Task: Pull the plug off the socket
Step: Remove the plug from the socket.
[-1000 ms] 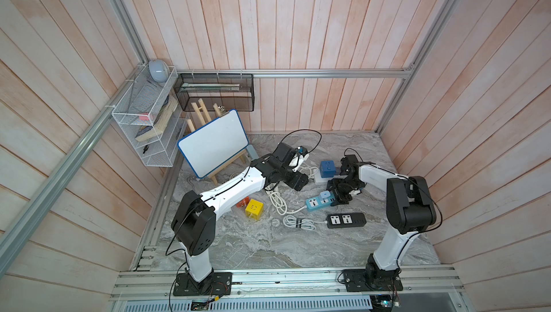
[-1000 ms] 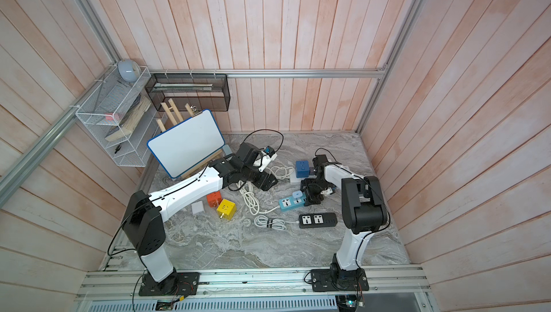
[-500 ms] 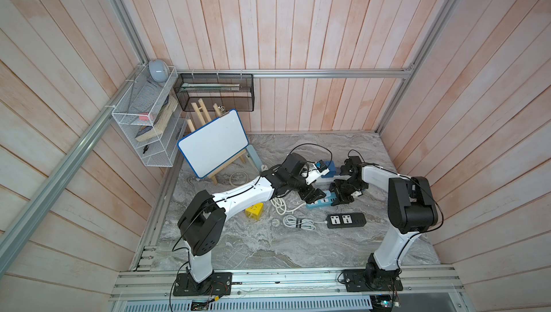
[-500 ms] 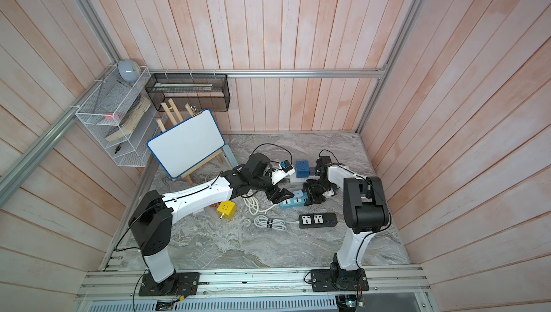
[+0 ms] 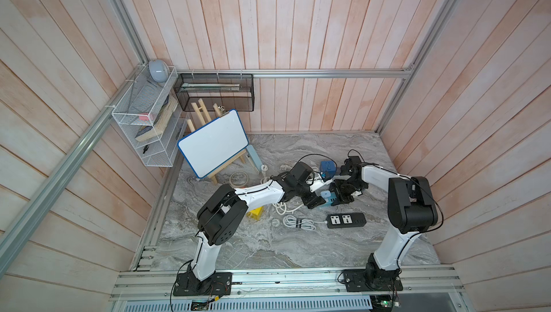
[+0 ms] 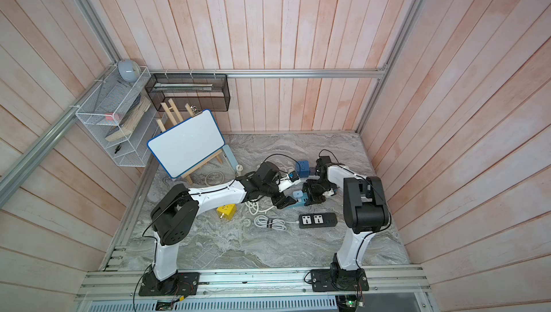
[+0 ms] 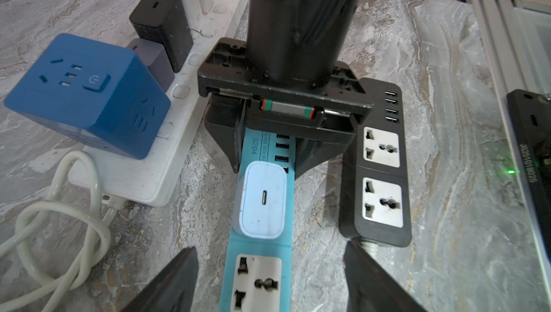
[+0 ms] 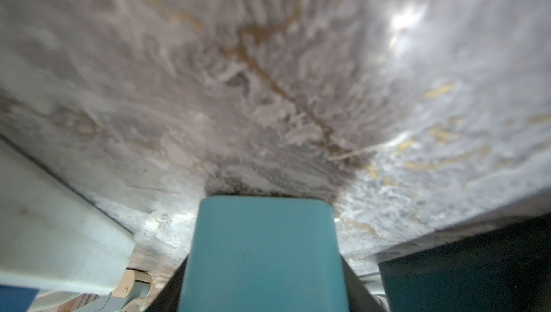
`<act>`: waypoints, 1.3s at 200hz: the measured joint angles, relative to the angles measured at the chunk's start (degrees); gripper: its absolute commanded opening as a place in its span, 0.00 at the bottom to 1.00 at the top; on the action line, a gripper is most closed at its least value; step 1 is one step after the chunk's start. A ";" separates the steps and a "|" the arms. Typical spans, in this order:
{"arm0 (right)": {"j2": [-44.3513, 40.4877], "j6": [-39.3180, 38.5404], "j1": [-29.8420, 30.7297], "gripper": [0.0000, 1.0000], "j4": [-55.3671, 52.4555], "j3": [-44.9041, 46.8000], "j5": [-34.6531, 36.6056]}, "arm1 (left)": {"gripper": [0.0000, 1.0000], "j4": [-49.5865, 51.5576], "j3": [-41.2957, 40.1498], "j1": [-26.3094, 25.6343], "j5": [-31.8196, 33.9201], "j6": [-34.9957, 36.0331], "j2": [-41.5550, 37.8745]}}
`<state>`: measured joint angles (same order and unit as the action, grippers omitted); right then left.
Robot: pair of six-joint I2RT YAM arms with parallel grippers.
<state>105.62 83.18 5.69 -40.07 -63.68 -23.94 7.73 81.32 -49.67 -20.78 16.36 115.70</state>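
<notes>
The plug [image 7: 262,200], a pale blue rounded block (one slim port on its top face), sits in the teal socket strip [image 7: 258,280], just ahead of the left claw [image 7: 268,251], whose fingers stand spread either side of the strip. Beyond the plug, the right claw [image 7: 272,161] is clenched on the strip's end

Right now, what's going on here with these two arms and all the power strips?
The right gripper is shut on one end of the teal power strip, holding it on the marble table. The left gripper hangs open just short of the pale blue charger plugged into that strip, one finger to each side of the strip, not touching the charger. The charger sits fully in its socket, so the pull has not begun.
</notes>
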 measured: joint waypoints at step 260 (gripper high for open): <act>2.69 -3.13 0.50 0.00 -4.33 -3.80 0.68 | 0.53 -7.63 2.84 -2.73 8.37 3.87 6.49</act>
<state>108.31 80.05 6.20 -44.40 -67.48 -23.27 0.10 84.16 -52.40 -12.40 20.23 122.19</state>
